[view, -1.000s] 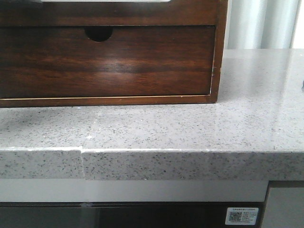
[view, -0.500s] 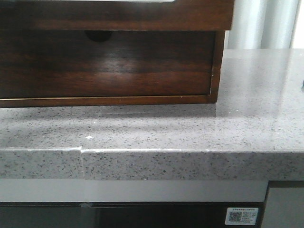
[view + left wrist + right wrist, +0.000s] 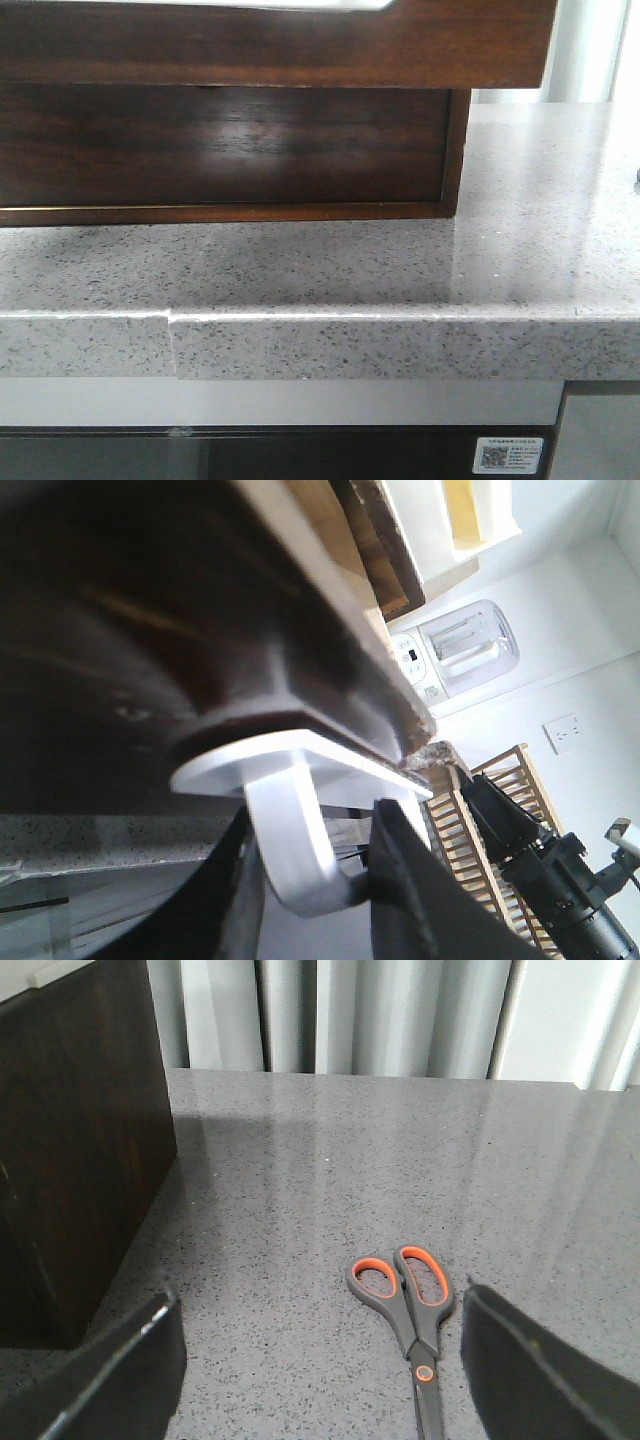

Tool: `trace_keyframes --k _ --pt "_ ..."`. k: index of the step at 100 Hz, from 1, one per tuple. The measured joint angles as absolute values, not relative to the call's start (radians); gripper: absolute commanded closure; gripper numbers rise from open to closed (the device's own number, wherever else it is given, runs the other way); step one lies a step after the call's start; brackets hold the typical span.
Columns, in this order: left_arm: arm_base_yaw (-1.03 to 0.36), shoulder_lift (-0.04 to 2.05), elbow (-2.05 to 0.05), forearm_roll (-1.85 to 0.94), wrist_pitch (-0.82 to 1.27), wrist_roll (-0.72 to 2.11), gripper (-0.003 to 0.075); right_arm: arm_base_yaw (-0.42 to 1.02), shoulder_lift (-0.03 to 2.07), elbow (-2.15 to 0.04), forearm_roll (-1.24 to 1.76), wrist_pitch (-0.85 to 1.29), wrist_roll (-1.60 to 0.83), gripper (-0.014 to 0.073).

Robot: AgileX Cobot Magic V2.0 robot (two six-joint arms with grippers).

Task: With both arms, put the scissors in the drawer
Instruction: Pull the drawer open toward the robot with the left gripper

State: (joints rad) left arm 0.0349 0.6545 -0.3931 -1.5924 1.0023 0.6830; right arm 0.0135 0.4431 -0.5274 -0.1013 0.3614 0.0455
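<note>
The drawer point(image 3: 270, 45), glossy dark brown with a pale cutout along its top edge, juts out of the wooden cabinet point(image 3: 455, 150) toward me. In the left wrist view my left gripper point(image 3: 315, 880) is shut on the drawer's white handle point(image 3: 290, 820), under the dark drawer front point(image 3: 150, 610). The scissors point(image 3: 410, 1305), grey with orange-lined loops, lie flat on the speckled grey counter point(image 3: 300, 1190). My right gripper point(image 3: 320, 1360) is open above them, with the scissors nearer one finger. Neither gripper shows in the front view.
The lower drawer front point(image 3: 230, 145) sits shadowed beneath the pulled drawer, its notch hidden. The cabinet's dark side point(image 3: 80, 1160) stands close beside my right gripper. The counter's front edge point(image 3: 350, 340) is near. A wooden rack point(image 3: 480, 830) and a blender point(image 3: 460, 655) stand beyond.
The upper drawer has slid steadily out toward the camera, now covering the lower drawer's finger notch and casting a wider shadow on the counter.
</note>
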Motion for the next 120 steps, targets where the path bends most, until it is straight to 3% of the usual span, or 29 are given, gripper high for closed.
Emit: trace_keyframes --k 16,23,50,74,88,120 --pt "0.035 0.642 -0.395 -1.562 0.999 0.736 0.0387 0.014 0.443 -0.527 -0.101 0.361 0.045 0.0079" --pt "0.035 0.633 -0.403 -1.516 1.005 0.804 0.0332 0.014 0.443 -0.528 -0.101 0.367 0.045 0.0079" --pt "0.031 0.62 -0.439 -1.301 1.013 0.875 0.0332 -0.002 0.579 -0.666 -0.101 0.521 0.045 0.0079" --pt "0.022 0.614 -0.558 -0.936 1.043 0.709 0.0332 -0.15 0.826 -0.821 -0.097 0.657 0.045 0.0079" --pt "-0.04 0.612 -0.624 -0.737 1.058 0.602 0.0332 -0.224 0.984 -0.895 -0.083 0.727 0.045 0.0079" --pt "-0.196 0.612 -0.805 -0.33 1.086 0.375 0.0332 -0.232 1.318 -1.063 -0.055 0.916 -0.032 0.0079"
